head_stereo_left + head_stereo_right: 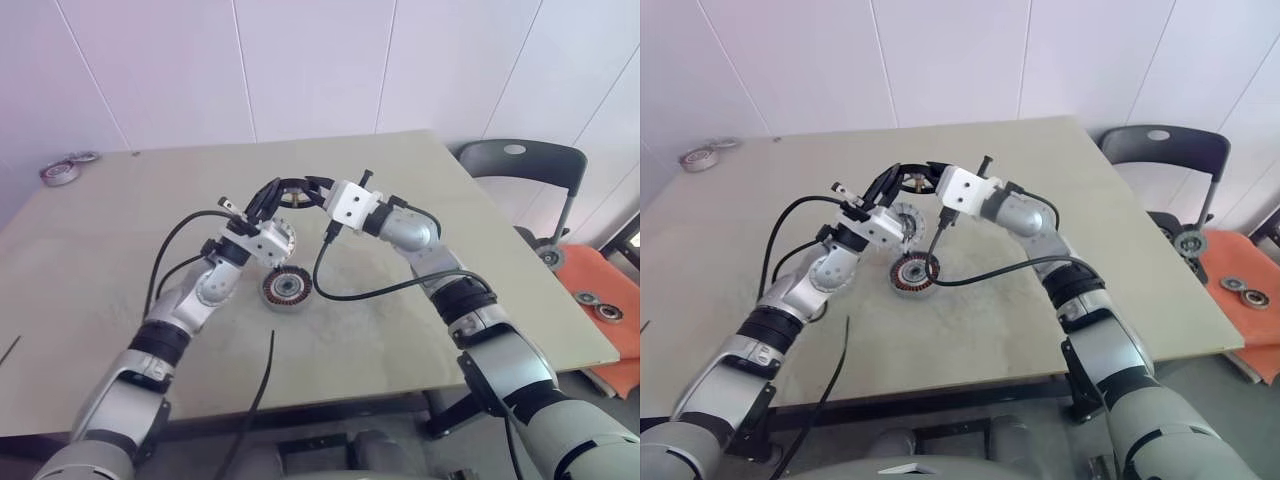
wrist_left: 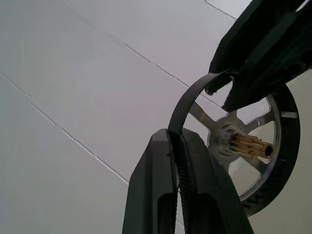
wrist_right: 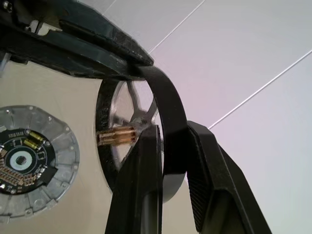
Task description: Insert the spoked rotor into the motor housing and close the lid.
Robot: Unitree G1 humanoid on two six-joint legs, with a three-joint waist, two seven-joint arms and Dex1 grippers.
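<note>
Left eye view: both hands, left hand (image 1: pixel 268 193) and right hand (image 1: pixel 318 186), clamp the spoked rotor (image 1: pixel 293 194) mid-frame above the motor housing (image 1: pixel 287 289) on the desk (image 1: pixel 90 260); level it before lowering.

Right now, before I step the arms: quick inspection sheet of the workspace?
Surface: beige table, bare around the work area.
Job's things: spoked rotor held in the air by its dark rim, above the table; motor housing flat on the table below it, open.
Clutter: silvery disc with a circuit board beside the housing; metal rings at the far left corner.
Grippers: left gripper and right gripper both shut on the rotor's rim.
Cables: right arm's cable sags close to the housing; left arm's cables loop over the table.
Surroundings: dark chair, orange mat holding metal discs, white panel wall.
</note>
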